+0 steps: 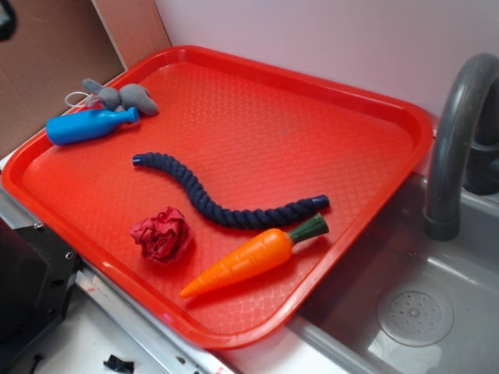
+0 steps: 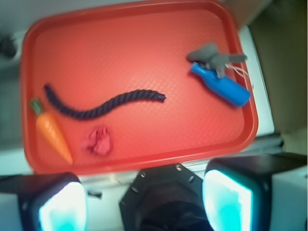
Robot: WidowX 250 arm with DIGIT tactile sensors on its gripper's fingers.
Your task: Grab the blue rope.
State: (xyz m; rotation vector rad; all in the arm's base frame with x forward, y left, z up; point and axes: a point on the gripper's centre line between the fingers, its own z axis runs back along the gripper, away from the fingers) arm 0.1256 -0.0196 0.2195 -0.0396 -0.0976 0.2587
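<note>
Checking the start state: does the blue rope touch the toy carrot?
Cannot tell. In the exterior view the blue rope end sits right beside the carrot leaves; the wrist view is too blurred to show a gap.

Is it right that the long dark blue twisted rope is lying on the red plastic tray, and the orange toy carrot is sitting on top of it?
Not quite. The long dark blue twisted rope does lie on the red plastic tray, but the orange toy carrot lies beside it on the tray, not on top. The exterior view shows this.
</note>
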